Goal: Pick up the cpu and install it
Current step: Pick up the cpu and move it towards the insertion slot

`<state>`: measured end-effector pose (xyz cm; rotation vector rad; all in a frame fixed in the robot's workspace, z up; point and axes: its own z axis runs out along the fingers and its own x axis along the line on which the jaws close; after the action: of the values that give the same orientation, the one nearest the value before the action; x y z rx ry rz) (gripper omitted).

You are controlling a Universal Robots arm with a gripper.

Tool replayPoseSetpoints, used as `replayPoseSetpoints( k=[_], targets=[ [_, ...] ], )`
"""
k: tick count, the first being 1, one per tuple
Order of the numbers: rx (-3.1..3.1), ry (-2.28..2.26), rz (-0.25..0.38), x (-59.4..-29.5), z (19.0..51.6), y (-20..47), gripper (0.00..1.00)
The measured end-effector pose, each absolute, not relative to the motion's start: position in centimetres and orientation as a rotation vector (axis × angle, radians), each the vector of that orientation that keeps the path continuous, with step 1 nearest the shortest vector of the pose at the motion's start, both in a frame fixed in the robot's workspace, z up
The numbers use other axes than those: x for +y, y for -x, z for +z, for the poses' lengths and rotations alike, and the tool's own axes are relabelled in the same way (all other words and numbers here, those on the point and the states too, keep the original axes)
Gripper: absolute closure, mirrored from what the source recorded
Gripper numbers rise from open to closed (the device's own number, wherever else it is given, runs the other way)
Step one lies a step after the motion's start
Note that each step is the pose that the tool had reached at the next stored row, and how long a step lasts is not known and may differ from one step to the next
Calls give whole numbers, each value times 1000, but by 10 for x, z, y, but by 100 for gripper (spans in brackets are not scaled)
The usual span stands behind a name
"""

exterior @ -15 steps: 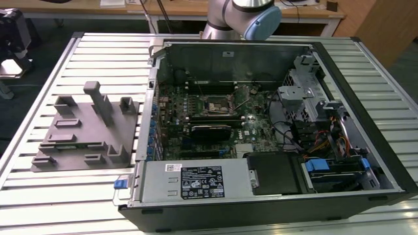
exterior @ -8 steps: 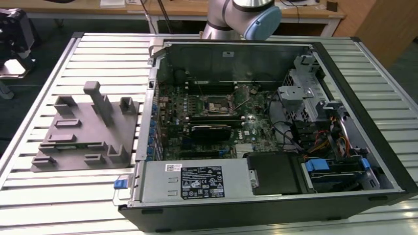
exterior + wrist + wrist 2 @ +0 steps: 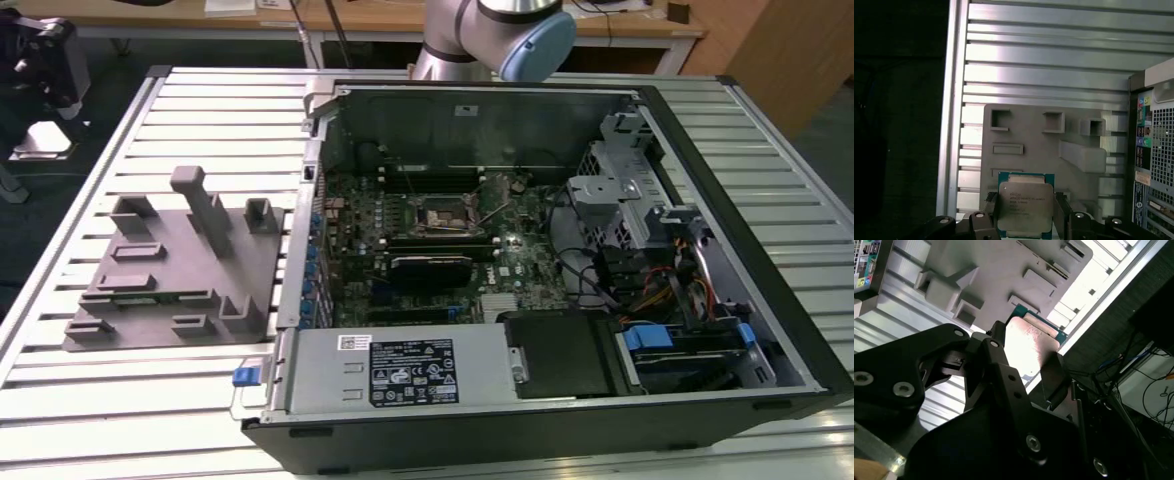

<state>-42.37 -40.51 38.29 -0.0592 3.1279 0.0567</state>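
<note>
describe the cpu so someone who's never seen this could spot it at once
In the first wrist view, find the grey fixture block on the slatted metal table. Nearer the camera, the gripper holds the cpu between its black jaws: a flat square, pale silvery top, green rim, unlike the all-grey block.

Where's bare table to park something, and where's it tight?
Bare slats on the table, exterior view's left: nearer than the fixture block and beyond it. Crowded: inside the PC case, around the socket and cables. The claw holds the cpu.
</note>
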Motion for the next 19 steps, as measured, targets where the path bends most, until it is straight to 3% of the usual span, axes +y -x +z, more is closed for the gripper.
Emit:
replayPoseSetpoints(
  k=[19],
  targets=[
    [3129,59,57,-405,383,388,47]
  ],
)
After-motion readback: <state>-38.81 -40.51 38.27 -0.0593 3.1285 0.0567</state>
